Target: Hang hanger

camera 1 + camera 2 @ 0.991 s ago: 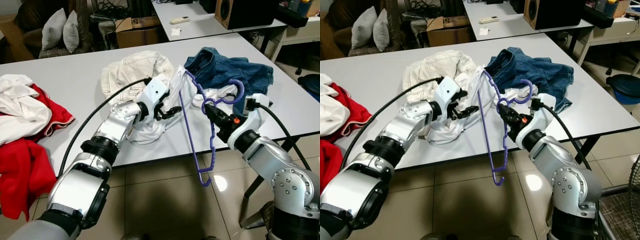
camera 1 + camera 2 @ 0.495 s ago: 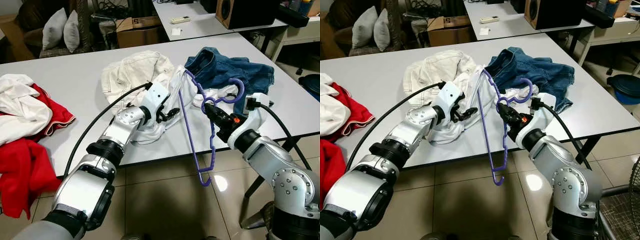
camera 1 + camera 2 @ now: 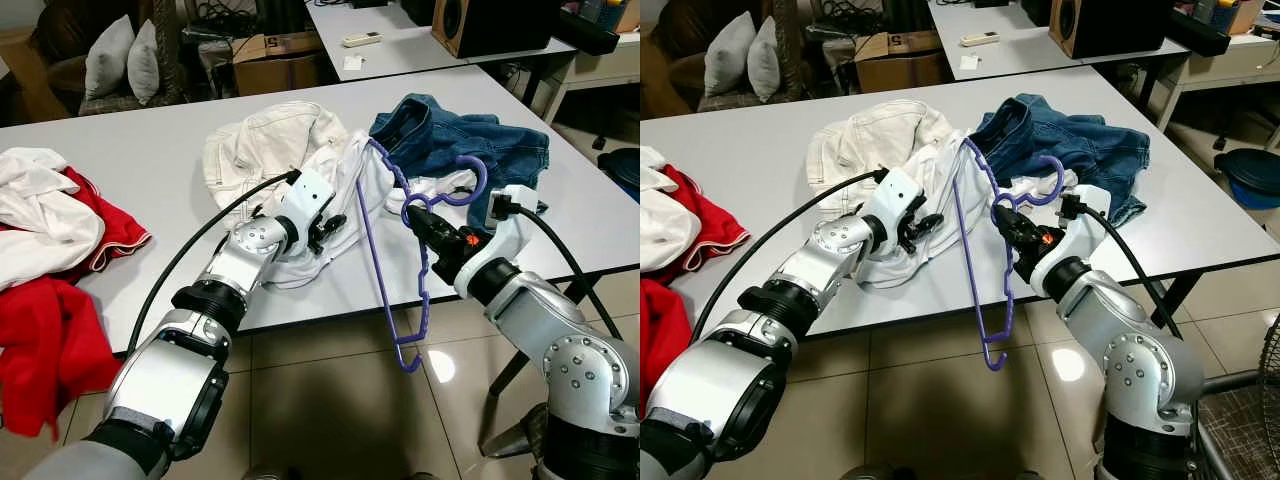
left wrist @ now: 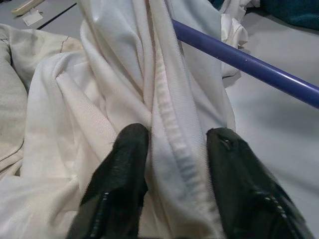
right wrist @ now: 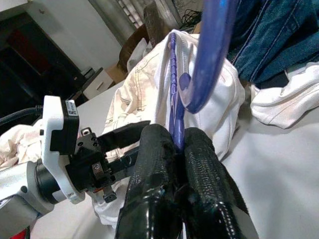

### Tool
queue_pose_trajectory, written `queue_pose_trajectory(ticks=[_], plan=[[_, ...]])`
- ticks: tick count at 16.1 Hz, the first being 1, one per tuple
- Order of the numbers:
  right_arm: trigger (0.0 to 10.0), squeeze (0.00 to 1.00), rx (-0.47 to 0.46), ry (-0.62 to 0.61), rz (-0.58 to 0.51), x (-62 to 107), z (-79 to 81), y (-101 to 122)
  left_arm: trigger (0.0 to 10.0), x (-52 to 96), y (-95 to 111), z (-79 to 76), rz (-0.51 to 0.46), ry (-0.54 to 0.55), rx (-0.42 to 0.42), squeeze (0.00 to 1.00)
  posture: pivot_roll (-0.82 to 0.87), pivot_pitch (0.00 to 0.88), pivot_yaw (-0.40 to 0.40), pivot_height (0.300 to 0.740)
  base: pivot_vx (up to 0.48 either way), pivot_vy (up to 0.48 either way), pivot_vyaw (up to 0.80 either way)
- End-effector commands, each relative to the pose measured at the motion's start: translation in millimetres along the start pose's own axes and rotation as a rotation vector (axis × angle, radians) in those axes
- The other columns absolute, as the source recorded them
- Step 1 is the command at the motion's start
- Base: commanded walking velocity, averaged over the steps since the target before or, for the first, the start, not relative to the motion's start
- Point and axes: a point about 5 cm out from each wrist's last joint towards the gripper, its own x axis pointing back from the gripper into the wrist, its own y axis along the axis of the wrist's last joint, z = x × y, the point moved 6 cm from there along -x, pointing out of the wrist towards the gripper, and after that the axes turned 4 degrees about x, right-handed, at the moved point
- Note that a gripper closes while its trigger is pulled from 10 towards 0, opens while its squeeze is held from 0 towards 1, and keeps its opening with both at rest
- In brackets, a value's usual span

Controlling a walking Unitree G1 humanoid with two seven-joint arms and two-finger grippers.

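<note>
Bright even indoor light, lamp glare on floor tiles (image 3: 441, 366), wrist close-ups soft

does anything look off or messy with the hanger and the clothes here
Yes. The purple hanger hangs askew from the right gripper, its lower end dangling past the table edge. The white shirt is bunched, one ridge between the left gripper's open jaws. Other clothes lie in crumpled heaps.

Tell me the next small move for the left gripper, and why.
Probably close the left gripper on the white shirt. Its fingers are open and straddle a ribbed fold of the fabric, while the right gripper already pinches the purple hanger upright beside it, one end against the shirt.
</note>
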Motion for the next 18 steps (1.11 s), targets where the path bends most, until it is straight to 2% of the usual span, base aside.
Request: queue_pose_trajectory(ticks=[1, 5, 9, 13, 16, 18], plan=[[10.0, 0.00, 0.002, 0.035, -0.027, -2.5, 7.8, 8, 0.0, 1.7, 0, 7.8, 0.010, 0.025, -0.011, 0.00, -0.10, 0.000, 0.119, 0.740, 0.000, 0.000, 0.00], [10.0, 0.00, 0.003, 0.036, -0.031, -3.0, 8.3, 9, 0.0, 0.7, -4, 9.3, 0.021, 0.052, 0.003, 0.00, -0.10, 0.000, 0.121, 0.740, 0.000, 0.000, 0.00], [10.0, 0.00, 0.005, 0.026, -0.032, -2.9, 5.9, 10, 0.0, 5.4, 5, 21.2, -0.011, 0.076, -0.016, 0.00, -0.10, 0.000, 0.114, 0.740, 0.000, 0.000, 0.00], [10.0, 0.00, 0.009, 0.013, -0.025, -3.6, 2.3, 9, 0.0, 21.7, 16, 49.6, -0.049, 0.101, -0.041, 0.00, -0.10, 0.000, 0.107, 0.740, 0.000, 0.000, 0.00], [10.0, 0.00, 0.016, 0.008, -0.020, -3.9, 0.7, 9, 0.0, 32.7, 28, 63.1, -0.075, 0.079, -0.057, 0.00, -0.09, 0.000, 0.101, 0.740, 0.000, 0.000, 0.00], [10.0, 0.00, 0.035, 0.002, -0.009, -4.8, -1.1, 8, 0.0, 43.0, 50, 76.8, -0.133, 0.082, -0.090, 0.00, -0.09, 0.000, 0.096, 0.740, 0.000, 0.000, 0.00]])
